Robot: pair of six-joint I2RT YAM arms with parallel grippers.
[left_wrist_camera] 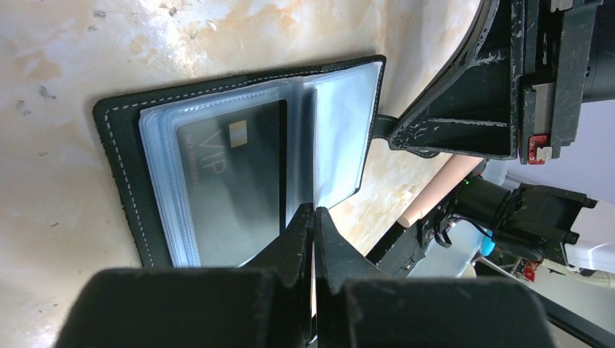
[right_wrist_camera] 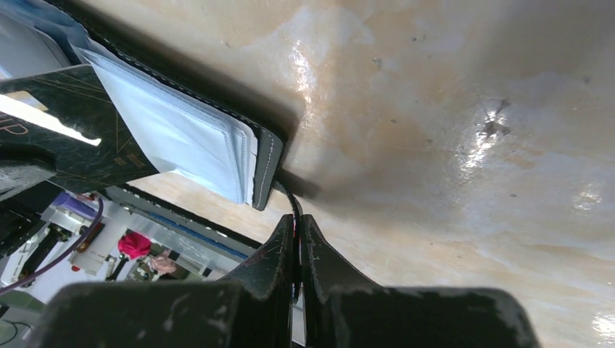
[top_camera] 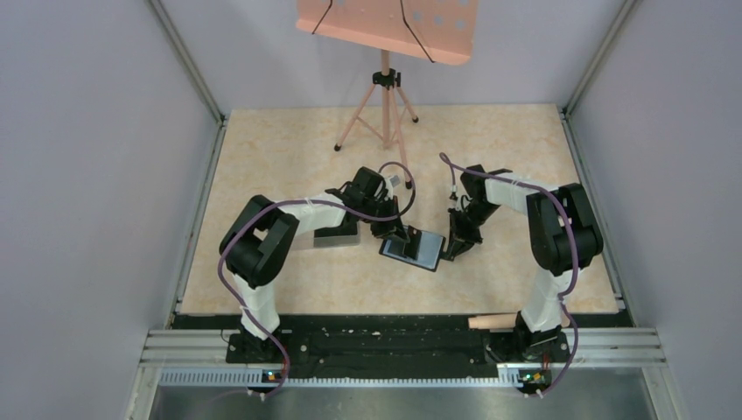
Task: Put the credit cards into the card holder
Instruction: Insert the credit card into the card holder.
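Observation:
The card holder (top_camera: 418, 252) lies open on the table, its black cover (left_wrist_camera: 123, 145) and bluish-grey clear pockets facing up. A black credit card marked VIP (left_wrist_camera: 232, 181) sits in a left-hand pocket. My left gripper (left_wrist_camera: 313, 212) is shut on a second credit card (right_wrist_camera: 80, 138). That card stands on edge at the holder's middle fold, between the pocket leaves. At the holder's right edge (right_wrist_camera: 268, 167), my right gripper (right_wrist_camera: 297, 217) is shut on the holder's thin black snap tab (right_wrist_camera: 290, 199). Both grippers flank the holder in the top view, left (top_camera: 401, 233) and right (top_camera: 453, 249).
A black and grey box (top_camera: 337, 234) lies under the left forearm, left of the holder. An orange stand on a tripod (top_camera: 385, 96) rises at the back of the table. A wooden dowel (top_camera: 494, 322) rests by the right arm's base. Grey walls close in both sides.

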